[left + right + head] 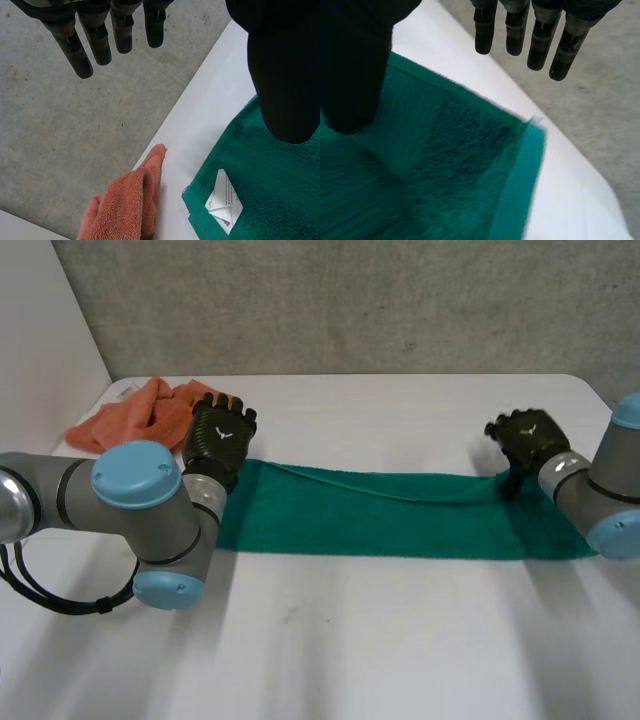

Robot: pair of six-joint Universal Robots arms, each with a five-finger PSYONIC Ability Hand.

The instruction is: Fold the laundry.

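The left arm (140,502) is covering one end of the green towel (370,515); the right arm (612,490) is covering the other. Print on its white label (223,199) is appearing too small to read. The picture's edge is cutting off the orange cloth (127,210).

The near half of the table (360,640) gives wide room in front of the green towel (400,515), which stretches as a long band across the middle. Behind it a bare strip runs between the left hand (220,435) and the right hand (528,440). The orange cloth (125,418) is bunched just beside the left hand, with a narrow gap to the towel's end. The left arm (140,510) blocks the towel's left end.
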